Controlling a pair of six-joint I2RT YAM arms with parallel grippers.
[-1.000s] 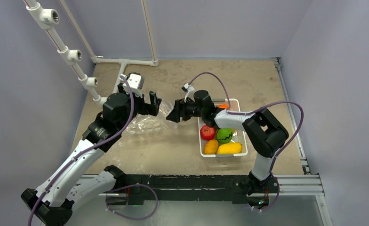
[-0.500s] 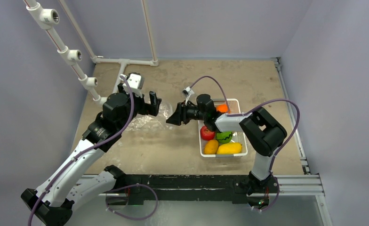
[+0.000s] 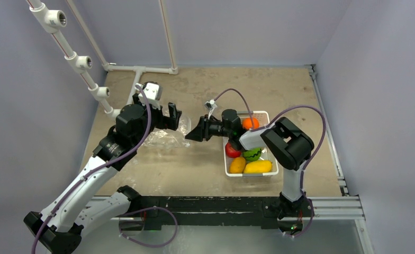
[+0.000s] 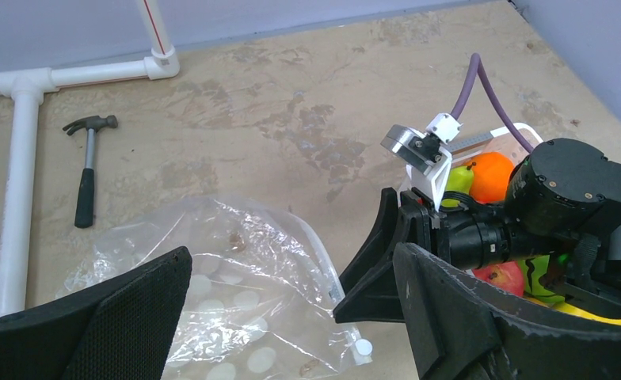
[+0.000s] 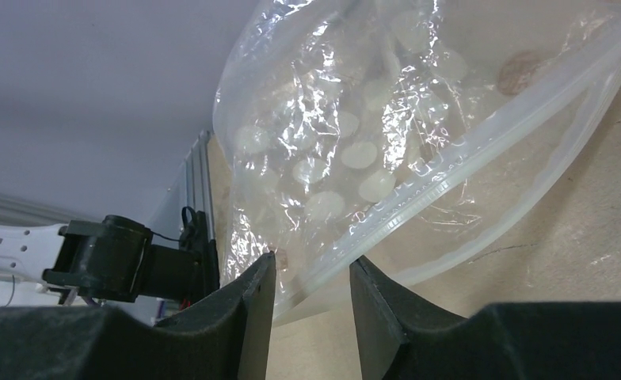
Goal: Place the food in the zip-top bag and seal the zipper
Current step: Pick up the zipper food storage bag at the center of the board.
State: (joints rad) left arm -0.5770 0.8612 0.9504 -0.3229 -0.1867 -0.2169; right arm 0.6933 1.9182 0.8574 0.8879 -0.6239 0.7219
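Right end effector (image 3: 189,136) just beside zip-top bag (image 3: 160,138); food (image 3: 253,154) in basket (image 3: 250,175).

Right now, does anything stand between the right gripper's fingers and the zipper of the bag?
Nothing visible does. In the right wrist view the zipper runs straight toward the gap between the open fingers of the right gripper, with only the table beneath it.

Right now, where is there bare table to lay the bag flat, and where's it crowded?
Bare tabletop runs between the bag and the near rail; another patch lies beyond the basket, towards the pipe. Crowded: the gap between bag and basket, where the left claw and right claw nearly meet.
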